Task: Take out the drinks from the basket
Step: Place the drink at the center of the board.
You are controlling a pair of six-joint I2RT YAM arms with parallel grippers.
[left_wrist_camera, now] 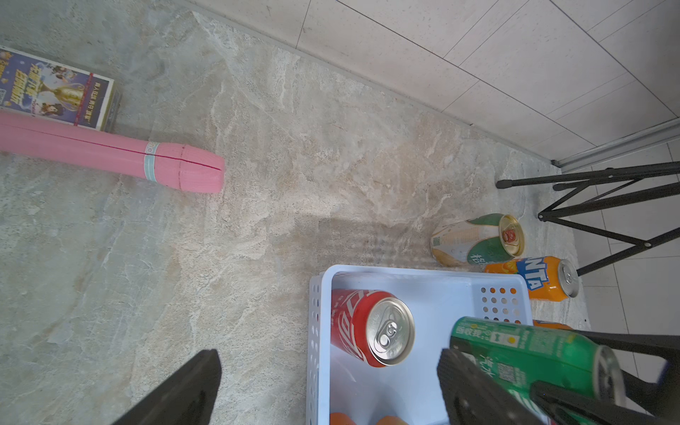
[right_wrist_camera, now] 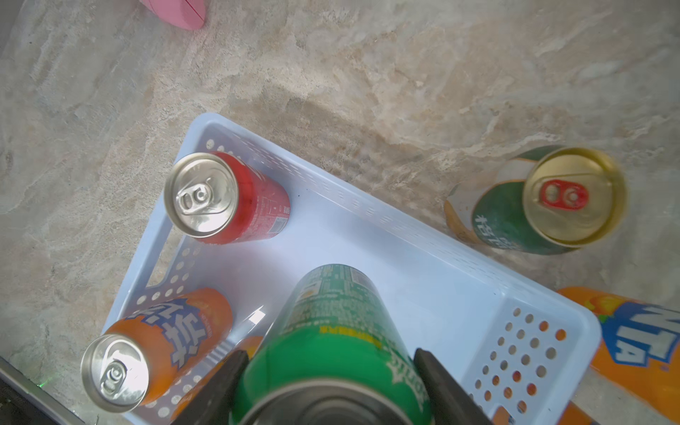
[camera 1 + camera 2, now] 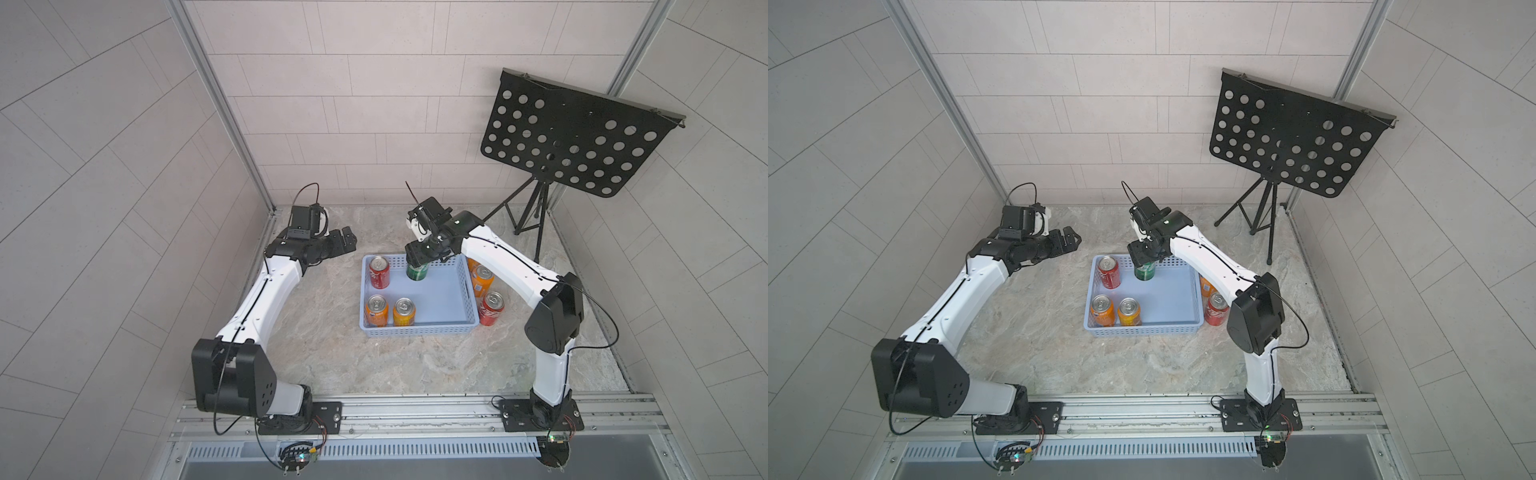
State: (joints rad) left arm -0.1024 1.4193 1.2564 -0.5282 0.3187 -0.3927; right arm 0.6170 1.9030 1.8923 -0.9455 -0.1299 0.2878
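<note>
My right gripper (image 2: 331, 371) clasps the green Sprite can (image 2: 331, 316) near its top (probably light, slick, easily dented); my left gripper (image 3: 349, 240) gapes empty.

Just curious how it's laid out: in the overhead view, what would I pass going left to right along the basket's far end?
left gripper → red can in the basket → green can in the right gripper → orange can outside the basket → music stand.

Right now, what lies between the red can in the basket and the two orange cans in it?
Nothing: only bare basket floor separates the red can from the orange cans, in both top views.
</note>
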